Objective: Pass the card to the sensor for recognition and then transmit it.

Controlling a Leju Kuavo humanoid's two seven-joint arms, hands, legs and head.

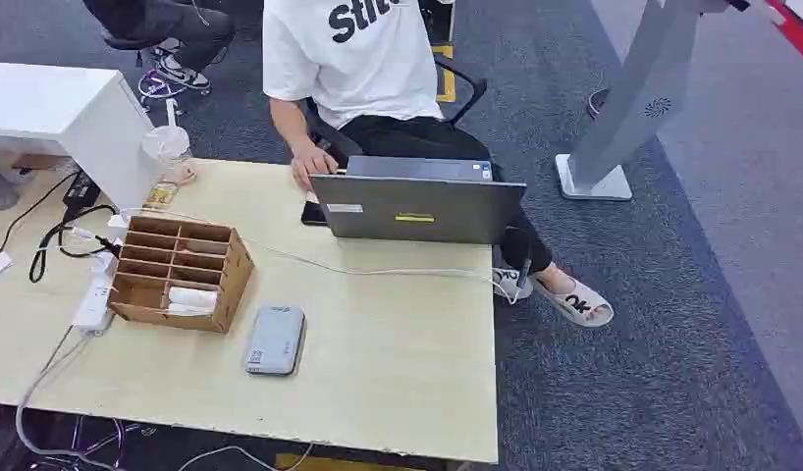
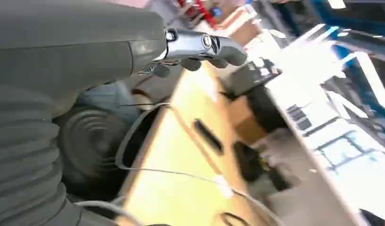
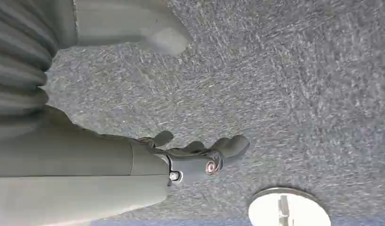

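so the wooden organizer sits right beside the grey sensor, well away from both the empty, loosely-spread left hand and right hand.

Motion blurs my left wrist view; the bench and things on it smear beyond telling.

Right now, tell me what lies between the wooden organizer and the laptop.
In the head view, a white cable crosses bare tabletop between the wooden organizer and the laptop.
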